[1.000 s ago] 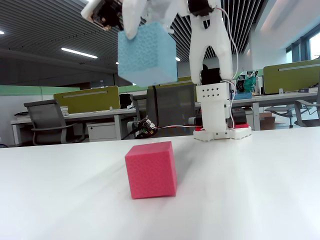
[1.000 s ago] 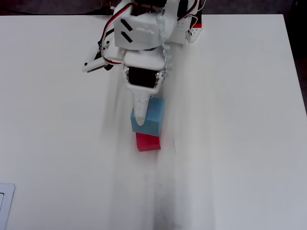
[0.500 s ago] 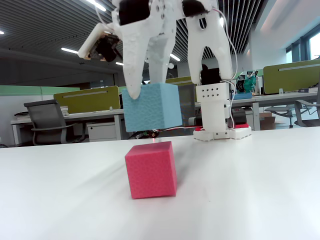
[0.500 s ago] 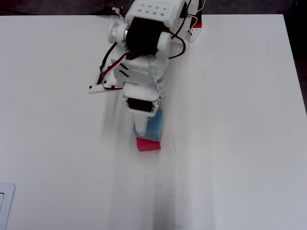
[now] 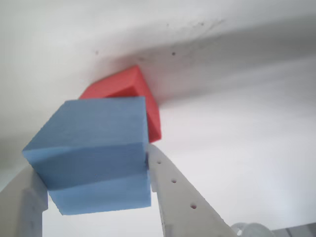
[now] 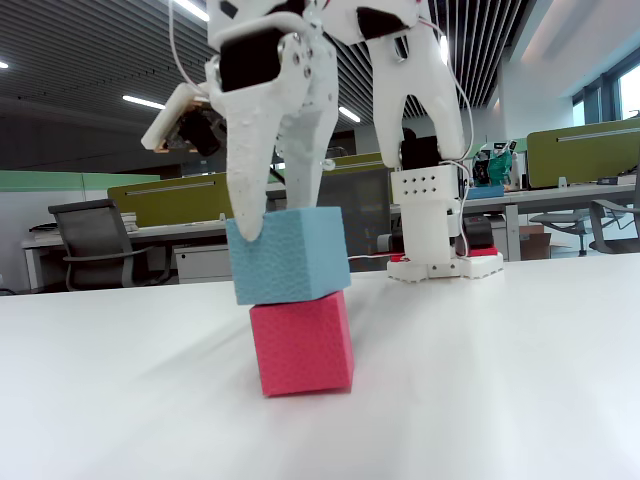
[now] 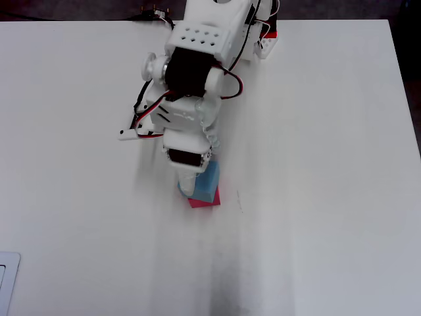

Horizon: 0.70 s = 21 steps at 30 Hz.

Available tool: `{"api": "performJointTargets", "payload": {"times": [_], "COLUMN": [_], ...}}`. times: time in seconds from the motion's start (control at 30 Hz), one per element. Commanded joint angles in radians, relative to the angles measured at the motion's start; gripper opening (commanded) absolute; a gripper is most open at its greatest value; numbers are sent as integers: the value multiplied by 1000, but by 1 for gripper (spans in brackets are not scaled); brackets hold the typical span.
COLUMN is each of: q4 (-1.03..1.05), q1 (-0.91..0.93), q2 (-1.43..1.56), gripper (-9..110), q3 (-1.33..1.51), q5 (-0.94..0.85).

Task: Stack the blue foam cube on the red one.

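The blue foam cube [image 6: 287, 255] sits on top of the red one [image 6: 302, 343], a little tilted and shifted to the left in the fixed view. My gripper [image 6: 275, 222] comes down from above and is shut on the blue cube, one finger on each side. In the wrist view the blue cube [image 5: 94, 153] fills the space between the two white fingers [image 5: 177, 192], with the red cube [image 5: 131, 86] showing behind it. In the overhead view the arm hides most of the blue cube [image 7: 210, 185], and only an edge of the red cube [image 7: 205, 203] shows below it.
The arm's base [image 6: 435, 240] stands behind the cubes on the white table [image 6: 520, 380]; it is at the top edge in the overhead view [image 7: 217, 33]. A pale flat object [image 7: 6, 283] lies at the table's lower left corner.
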Motion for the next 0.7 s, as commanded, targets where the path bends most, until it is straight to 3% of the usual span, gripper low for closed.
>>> {"api": "performJointTargets", "payload": {"times": [0.0, 0.67], "q4": [-5, 3], "q1": [2, 12], "q2": [-2, 55], "gripper": [19, 30], "q3": [-2, 5], "q5": [-2, 5]}}
